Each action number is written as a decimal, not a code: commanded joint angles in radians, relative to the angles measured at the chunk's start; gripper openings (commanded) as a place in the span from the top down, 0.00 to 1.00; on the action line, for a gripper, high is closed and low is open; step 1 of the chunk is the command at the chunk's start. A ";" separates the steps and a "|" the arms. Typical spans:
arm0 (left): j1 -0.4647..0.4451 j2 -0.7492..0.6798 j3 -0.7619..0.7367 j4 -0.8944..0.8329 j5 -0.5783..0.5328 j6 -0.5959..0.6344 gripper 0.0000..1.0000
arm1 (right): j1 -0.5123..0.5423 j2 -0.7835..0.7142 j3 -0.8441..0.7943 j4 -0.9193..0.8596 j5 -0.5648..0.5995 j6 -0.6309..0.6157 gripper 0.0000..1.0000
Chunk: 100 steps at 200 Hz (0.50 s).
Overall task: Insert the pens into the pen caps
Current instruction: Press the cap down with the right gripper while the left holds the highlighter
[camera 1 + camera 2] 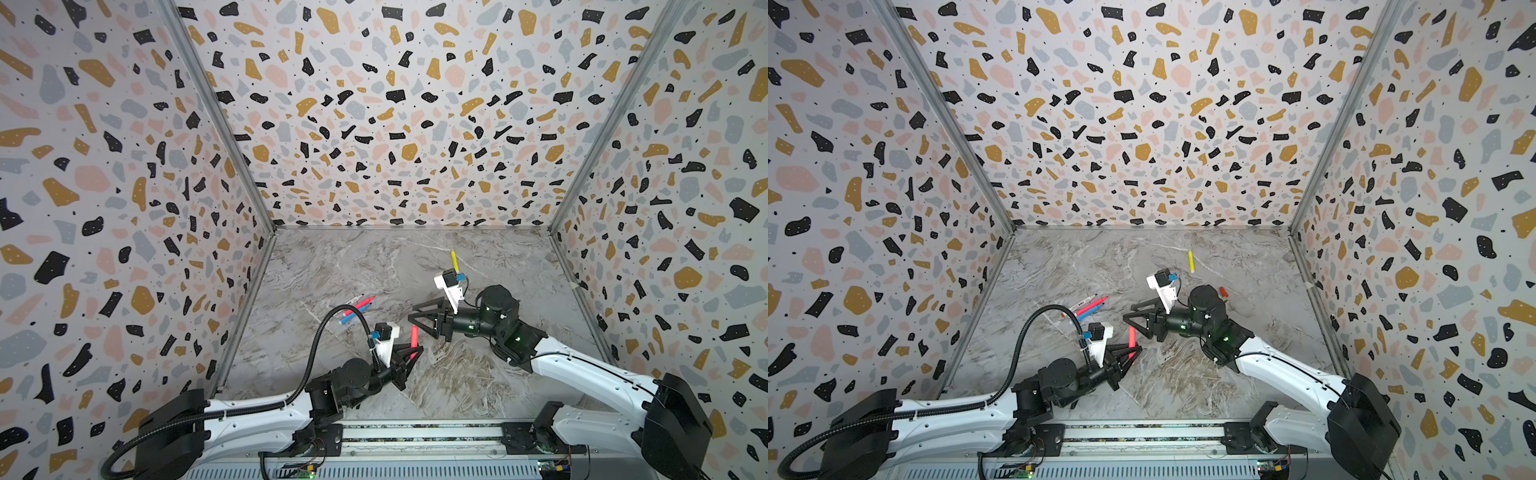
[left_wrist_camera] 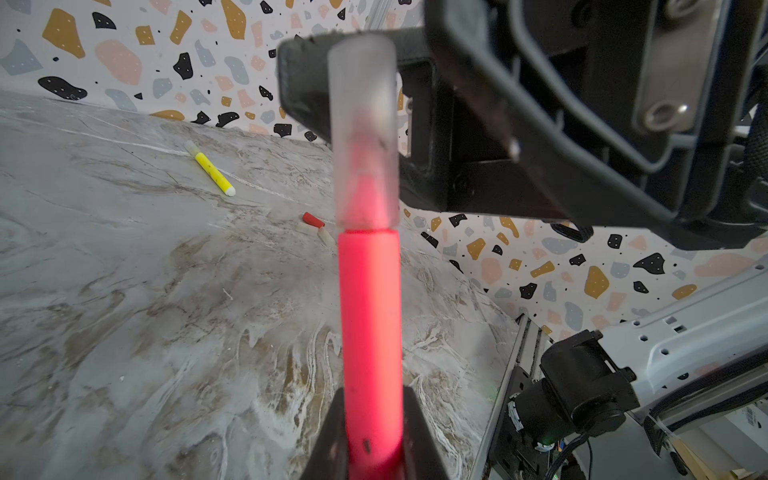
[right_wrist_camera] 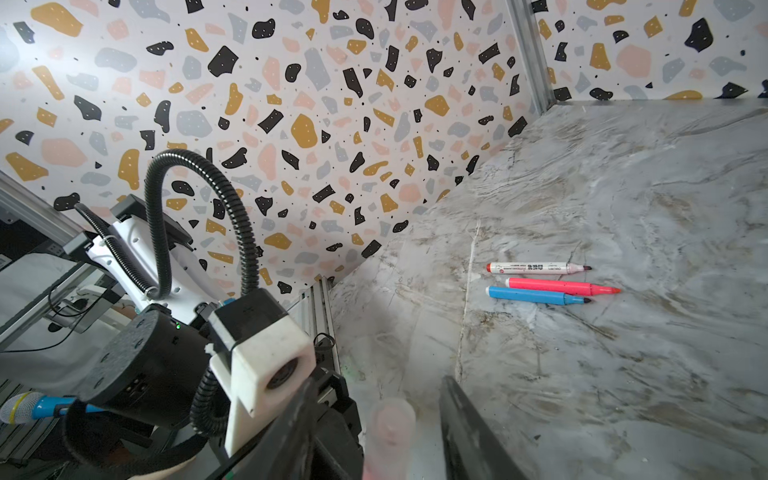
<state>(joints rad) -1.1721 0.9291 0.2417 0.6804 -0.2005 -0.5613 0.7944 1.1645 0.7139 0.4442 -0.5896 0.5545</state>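
The pink-red pen (image 1: 414, 337), tipped with a translucent cap (image 2: 365, 137), is pinched at its lower end by the left pincer (image 1: 413, 354). Its long axis runs upright, the cap pointing up. The right pincer (image 1: 412, 315) is spread around the cap, above the tabletop (image 1: 374, 266).

The marble-patterned tabletop (image 1: 374, 266) was grey, streaked with white veins and brownish swirls, the brown heaviest toward the near side. Three walls boxed it in, all papered in the same terrazzo print of black, ochre, pink and grey chips on white: a back wall (image 1: 407, 104), a left wall (image 1: 104, 187) and a right wall (image 1: 685, 166). Bare metal corner strips (image 1: 216, 112) ran up where the walls met, with another strip along the foot of the back wall. Along the near edge lay a slotted metal panel (image 1: 374, 473), a small circuit board (image 1: 305, 473) on it showing a green light.
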 commanded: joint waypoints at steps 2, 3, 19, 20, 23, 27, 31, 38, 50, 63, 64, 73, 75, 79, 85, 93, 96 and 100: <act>-0.006 -0.013 0.004 0.027 -0.010 0.020 1.00 | 0.006 -0.008 0.050 -0.015 -0.010 -0.022 0.54; -0.006 -0.013 0.004 0.028 -0.010 0.020 1.00 | 0.006 -0.009 0.050 -0.015 -0.010 -0.022 0.54; -0.007 -0.014 0.005 0.028 -0.010 0.021 1.00 | 0.008 -0.004 0.050 -0.018 -0.009 -0.023 0.58; -0.007 -0.013 0.004 0.028 -0.010 0.021 1.00 | 0.008 -0.004 0.050 -0.019 -0.008 -0.023 0.58; -0.008 -0.015 0.004 0.028 -0.010 0.021 1.00 | 0.009 -0.004 0.049 -0.020 -0.007 -0.024 0.60; -0.008 -0.015 0.005 0.028 -0.010 0.021 1.00 | 0.008 -0.003 0.048 -0.023 -0.006 -0.024 0.61; -0.008 -0.017 0.005 0.028 -0.010 0.021 1.00 | 0.009 -0.001 0.048 -0.025 -0.006 -0.024 0.64; -0.008 -0.020 0.005 0.028 -0.010 0.021 1.00 | 0.009 0.002 0.047 -0.029 -0.006 -0.023 0.67; -0.008 -0.028 0.004 0.026 -0.013 0.020 1.00 | 0.012 0.007 0.038 -0.032 -0.007 -0.026 0.74; -0.008 -0.047 0.005 0.025 -0.015 0.021 1.00 | 0.019 0.009 0.016 -0.033 -0.005 -0.026 0.82; -0.008 -0.049 0.005 0.024 -0.015 0.021 1.00 | 0.019 0.009 0.014 -0.033 -0.004 -0.026 0.82; -0.008 -0.069 0.006 0.017 -0.025 0.024 1.00 | 0.030 0.009 -0.010 -0.027 0.007 -0.023 0.87; -0.008 -0.074 0.005 0.015 -0.028 0.025 1.00 | 0.034 0.009 -0.017 -0.026 0.009 -0.024 0.88; -0.008 -0.083 0.005 0.014 -0.034 0.027 1.00 | 0.040 0.007 -0.029 -0.024 0.014 -0.024 0.89; -0.008 -0.098 0.004 0.011 -0.041 0.029 1.00 | 0.052 0.007 -0.047 -0.020 0.026 -0.022 0.91; -0.007 -0.114 0.006 0.008 -0.050 0.033 1.00 | 0.070 0.006 -0.073 -0.014 0.046 -0.019 0.94; -0.006 -0.120 0.007 0.007 -0.054 0.036 1.00 | 0.079 0.006 -0.084 -0.011 0.055 -0.018 0.95; -0.006 -0.127 0.009 0.007 -0.060 0.039 1.00 | 0.090 0.006 -0.097 -0.007 0.067 -0.014 0.96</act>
<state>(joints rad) -1.1748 0.8616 0.2382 0.6071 -0.2100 -0.5503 0.8299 1.1717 0.6960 0.4603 -0.5625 0.5507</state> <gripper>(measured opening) 0.143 0.153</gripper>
